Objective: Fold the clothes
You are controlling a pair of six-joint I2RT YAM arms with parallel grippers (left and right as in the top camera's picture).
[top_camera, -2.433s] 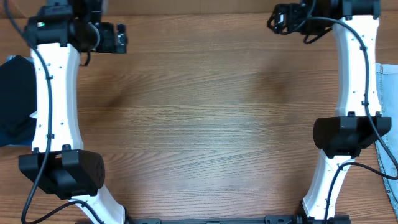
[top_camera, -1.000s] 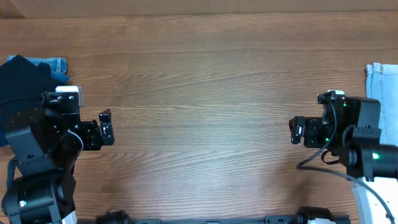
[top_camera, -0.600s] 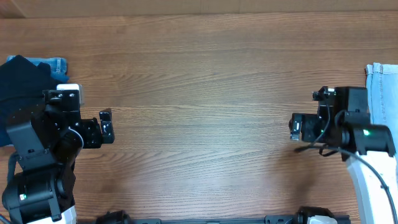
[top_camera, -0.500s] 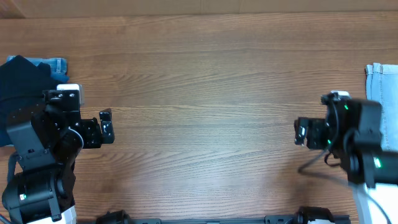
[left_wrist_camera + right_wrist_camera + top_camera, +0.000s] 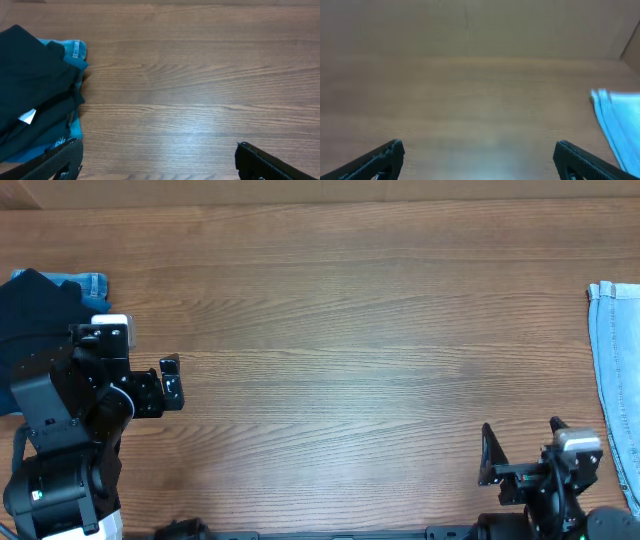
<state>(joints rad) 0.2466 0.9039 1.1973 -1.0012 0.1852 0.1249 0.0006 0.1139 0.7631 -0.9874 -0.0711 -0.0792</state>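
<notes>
You have a big brown surface (image 5: 340, 330) with its middle bare. The black clothes (image 5: 50, 111) lie bunched in a pile at the left of the frame, on top of some blue jeans cloth (image 5: 75, 50). More light blue jeans cloth (image 5: 615, 380) lies at the right edge. Your right tool (image 5: 523, 445) has just pulled back to the lower right. Your left tool (image 5: 172, 380) has stayed beside the pile. Both are wide open and hold nothing. So I think folding has not begun. You must fetch the clothes first. No boxes or baskets show. A small white label (image 5: 27, 116) sits on the black cloth.
</notes>
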